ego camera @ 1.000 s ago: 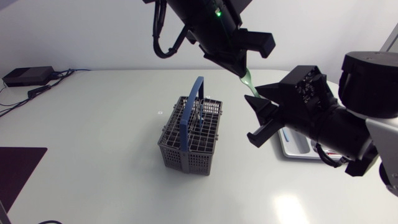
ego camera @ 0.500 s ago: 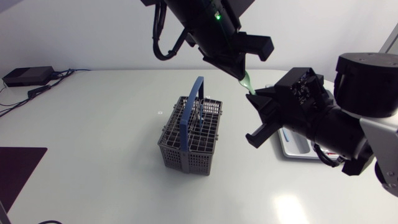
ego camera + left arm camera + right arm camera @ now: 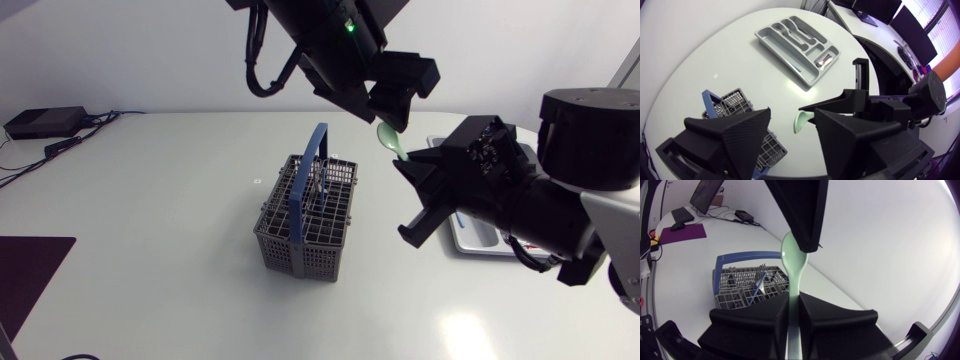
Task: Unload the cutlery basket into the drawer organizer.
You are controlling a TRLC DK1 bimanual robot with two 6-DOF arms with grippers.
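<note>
A pale green spoon (image 3: 388,138) hangs in the air above and to the right of the grey cutlery basket (image 3: 308,225) with its blue handle (image 3: 305,175). My right gripper (image 3: 402,165) is shut on the spoon's handle (image 3: 792,287), bowl end up. My left gripper (image 3: 400,100) stands open just above the bowl, its fingers (image 3: 735,132) apart on either side of the spoon (image 3: 802,120) and not touching it. A fork (image 3: 758,279) and other cutlery remain in the basket (image 3: 745,285). The grey drawer organizer (image 3: 790,55) holds some cutlery; in the head view my right arm largely hides the organizer (image 3: 470,243).
The basket stands near the middle of the white table (image 3: 150,230). A dark mat (image 3: 25,265) lies at the left front edge. A black box with cables (image 3: 45,122) sits at the far left corner.
My left gripper has opened and let go of the green spoon. My right gripper has closed on the spoon's handle and now carries it alone.
</note>
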